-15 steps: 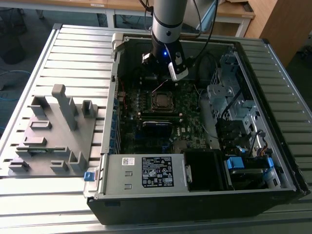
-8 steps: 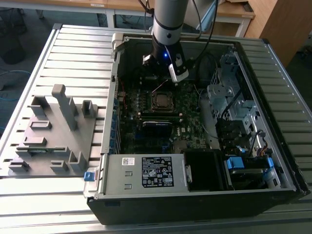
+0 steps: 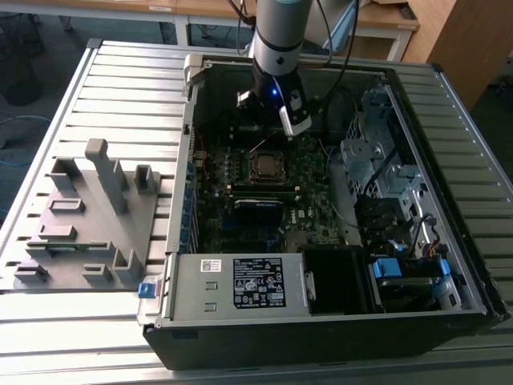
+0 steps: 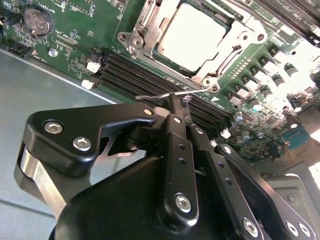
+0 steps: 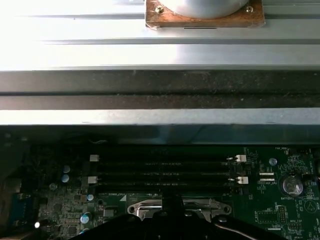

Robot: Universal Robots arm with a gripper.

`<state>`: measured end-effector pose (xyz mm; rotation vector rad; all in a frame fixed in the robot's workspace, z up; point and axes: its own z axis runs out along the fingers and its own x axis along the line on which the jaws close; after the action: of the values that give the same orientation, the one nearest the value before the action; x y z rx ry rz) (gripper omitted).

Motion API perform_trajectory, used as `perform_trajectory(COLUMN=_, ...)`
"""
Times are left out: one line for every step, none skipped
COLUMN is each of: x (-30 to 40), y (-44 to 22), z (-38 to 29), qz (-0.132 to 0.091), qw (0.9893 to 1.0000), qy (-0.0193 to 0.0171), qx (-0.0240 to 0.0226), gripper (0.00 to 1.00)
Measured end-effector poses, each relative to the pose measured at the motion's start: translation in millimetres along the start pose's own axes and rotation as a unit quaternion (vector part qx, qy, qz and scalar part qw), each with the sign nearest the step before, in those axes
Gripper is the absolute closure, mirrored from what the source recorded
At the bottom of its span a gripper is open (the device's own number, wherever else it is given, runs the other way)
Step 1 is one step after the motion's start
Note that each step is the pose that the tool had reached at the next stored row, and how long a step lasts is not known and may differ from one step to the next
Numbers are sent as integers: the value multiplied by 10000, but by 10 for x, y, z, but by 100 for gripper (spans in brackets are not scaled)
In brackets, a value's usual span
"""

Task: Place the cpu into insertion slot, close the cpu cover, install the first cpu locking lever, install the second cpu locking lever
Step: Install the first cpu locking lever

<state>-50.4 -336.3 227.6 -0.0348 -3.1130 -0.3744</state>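
Inside open computer case, beside insertion slot: hand low over memory slots, fingers pressed together, thin wire locking lever touching their tips. In that slot: cpu seated flat, cpu cover down around it. Case on slatted surface. Grey fixture tray outside case, well apart from slot.
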Motion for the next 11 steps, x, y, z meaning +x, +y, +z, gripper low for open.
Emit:
perform_trajectory(x=-6, y=2, z=7, qz=0, qw=10000, qy=0, qx=0, gripper=90)
perform_trajectory(x=-12, y=4, z=13, qz=0, qw=10000, qy=0, qx=1, gripper=90)
perform_trajectory(x=-17, y=6, z=19, qz=0, qw=10000, qy=1, qx=1, gripper=90)
perform_trajectory(x=-22, y=8, z=25, qz=0, qw=10000, qy=0, qx=1, gripper=90)
perform_trajectory(x=-27, y=10, z=29, qz=0, qw=10000, qy=0, qx=2, gripper=90)
perform_trajectory(x=-32, y=11, z=33, qz=0, qw=10000, qy=0, qx=4, gripper=90)
perform_trajectory(x=-38, y=13, z=38, qz=0, qw=10000, qy=0, qx=5, gripper=90)
perform_trajectory(x=-44, y=14, z=42, qz=0, qw=10000, qy=0, qx=6, gripper=90)
perform_trajectory(x=-48, y=16, z=46, qz=0, qw=10000, qy=0, qx=7, gripper=90)
perform_trajectory(x=-53, y=17, z=50, qz=0, qw=10000, qy=0, qx=8, gripper=90)
perform_trajectory(x=-56, y=19, z=54, qz=0, qw=10000, qy=0, qx=8, gripper=90)
